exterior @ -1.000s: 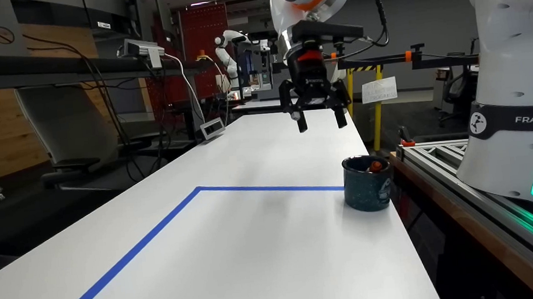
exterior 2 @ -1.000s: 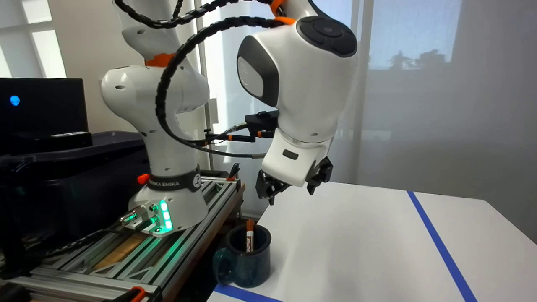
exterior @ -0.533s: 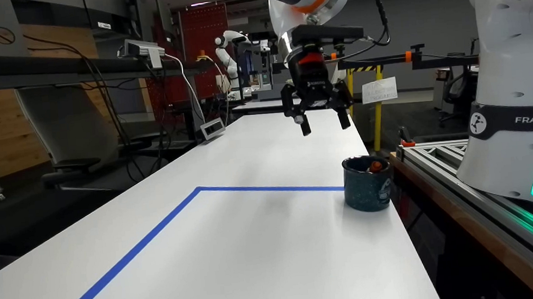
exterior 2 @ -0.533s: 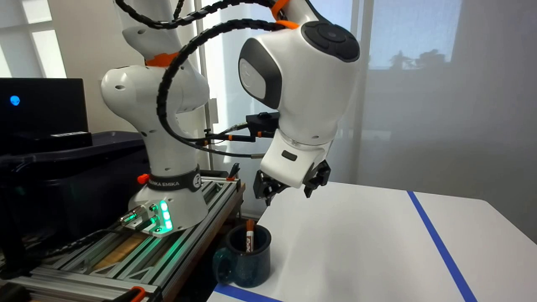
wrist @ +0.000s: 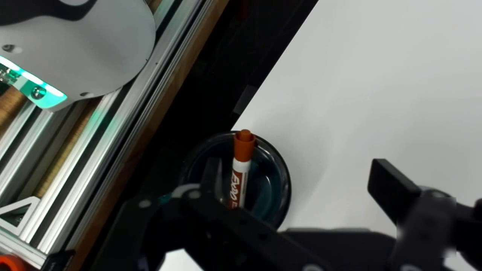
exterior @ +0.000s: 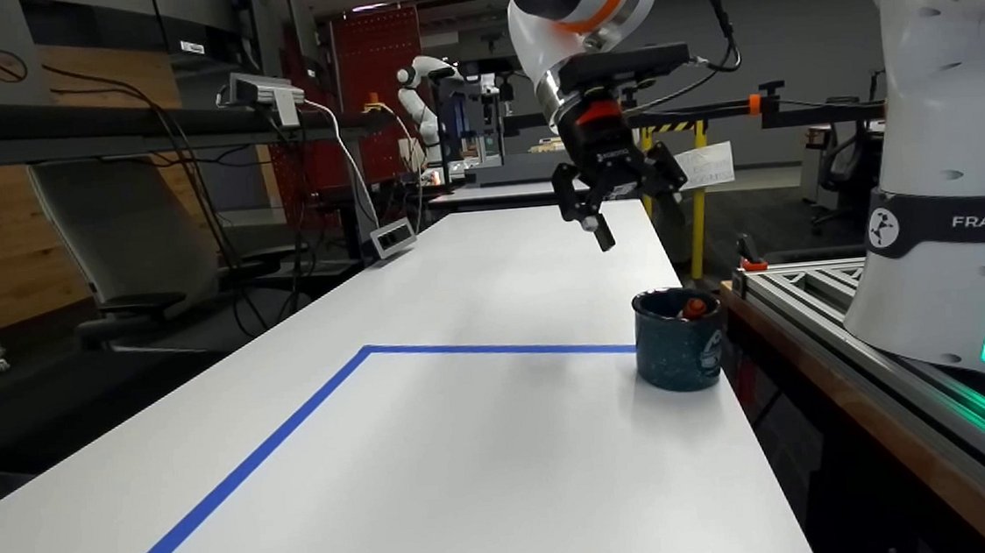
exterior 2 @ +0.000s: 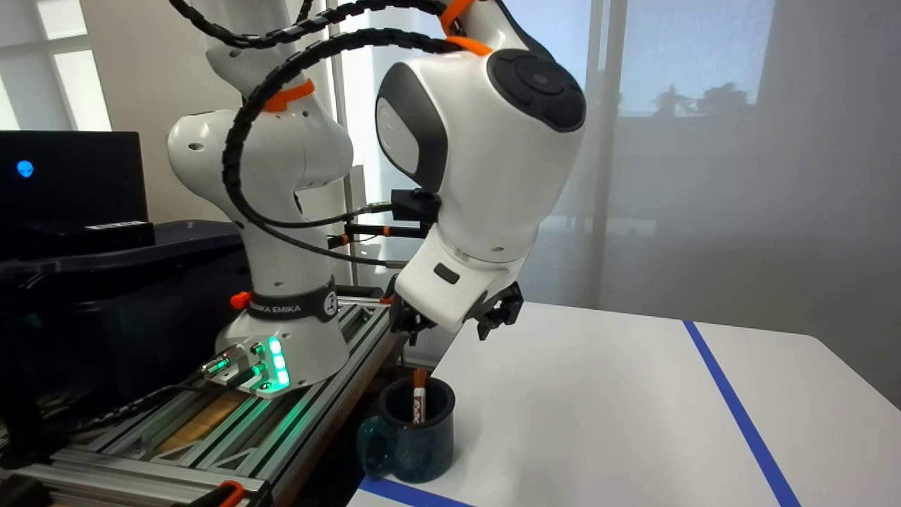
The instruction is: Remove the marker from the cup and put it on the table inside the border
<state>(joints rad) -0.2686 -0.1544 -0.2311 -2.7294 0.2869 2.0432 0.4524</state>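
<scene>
The dark teal cup stands upright at the table's edge beside the robot base, by the end of a tape line; its handle shows in an exterior view. The marker leans inside it with its orange-brown cap up; the wrist view also shows the marker and the cup. My gripper is open, empty and tilted, above and apart from the cup. In the wrist view, the gripper has one finger over the cup, left of the marker, hiding its lower part. The other finger is over the white table.
The blue tape border has a corner in an exterior view; its line also shows in an exterior view. The robot base and its metal rail frame lie past a dark gap beside the table edge. A power outlet box sits at the table's far side.
My gripper has moved sideways toward the cup and the robot base and has tilted. It stays open. The cup and marker have not moved.
</scene>
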